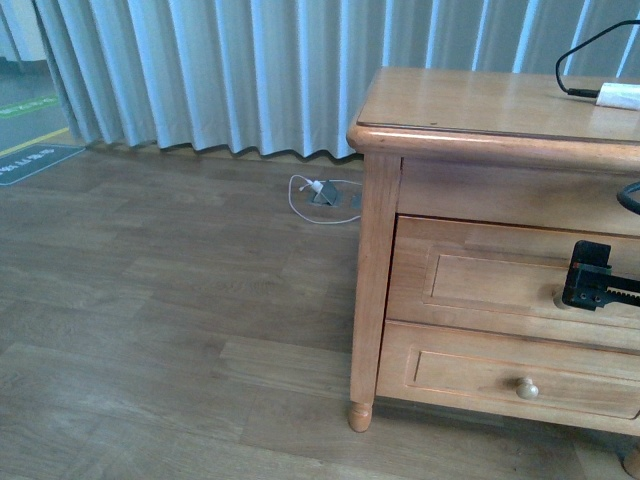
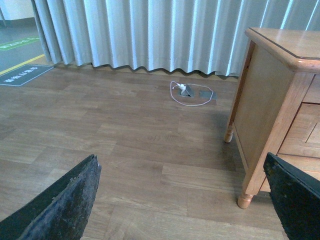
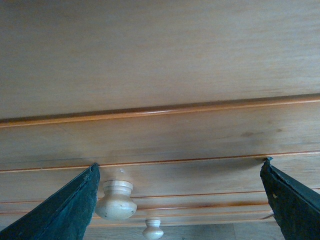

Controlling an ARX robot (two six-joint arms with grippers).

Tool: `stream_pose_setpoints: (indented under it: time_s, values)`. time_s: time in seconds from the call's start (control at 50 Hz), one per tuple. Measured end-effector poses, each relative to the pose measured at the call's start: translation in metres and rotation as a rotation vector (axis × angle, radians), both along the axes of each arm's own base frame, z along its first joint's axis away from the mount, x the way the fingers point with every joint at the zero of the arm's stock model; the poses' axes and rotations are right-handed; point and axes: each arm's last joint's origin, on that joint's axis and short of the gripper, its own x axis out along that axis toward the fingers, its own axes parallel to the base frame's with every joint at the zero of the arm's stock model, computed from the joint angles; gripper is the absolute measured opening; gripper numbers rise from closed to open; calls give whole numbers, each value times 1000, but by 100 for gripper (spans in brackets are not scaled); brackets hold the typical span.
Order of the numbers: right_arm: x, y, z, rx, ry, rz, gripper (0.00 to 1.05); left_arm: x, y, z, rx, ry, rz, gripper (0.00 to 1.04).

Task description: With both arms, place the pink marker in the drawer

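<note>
On the far left of the front view, a dark floor mat [image 1: 35,162] is lying by the pale pleated curtain [image 1: 250,70], which is hanging across the back of the room. Further right, a white cable [image 1: 305,198] is looping on the wood-plank floor [image 1: 160,330] beside a grey floor socket [image 1: 325,192].

The left tool [image 2: 182,200] is showing only in its own wrist view, its two dark fingers [image 2: 65,202] standing wide apart and gripping nothing, with bare floor between them.

Right of that, the honey-coloured wooden cabinet [image 1: 375,300] is standing on turned feet. On its top surface [image 1: 460,100], at the far right edge, a white adapter [image 1: 620,96] with a black cable [image 1: 585,50] is lying. The pink marker is not showing in any view.

The drawer [image 1: 480,280] is sitting shut. The right tool [image 1: 588,275] is hovering at its front, beside the round pale knob [image 3: 116,200]; in the right wrist view its fingers [image 3: 67,207] are spread, the knob sitting just inside one finger, apparently ungripped. A lower drawer [image 1: 470,375] with its own knob [image 1: 527,388] is sitting below.
</note>
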Motion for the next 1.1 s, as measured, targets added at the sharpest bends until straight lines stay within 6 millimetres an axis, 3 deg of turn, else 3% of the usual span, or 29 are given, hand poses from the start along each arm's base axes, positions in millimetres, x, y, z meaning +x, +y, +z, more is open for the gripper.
stream_pose_setpoints:
  time_s: [0.24,0.4,0.879,1.099]
  values:
    - [-9,-3,11,20,0,34,96,0,0,0,0,0,0,99]
    - [-31,-8,28,68,47,71,96,0,0,0,0,0,0,99]
    - [-154,-39,110,271,74,215,96,0,0,0,0,0,0,99]
    - [-236,-40,150,254,-17,301,96,0,0,0,0,0,0,99]
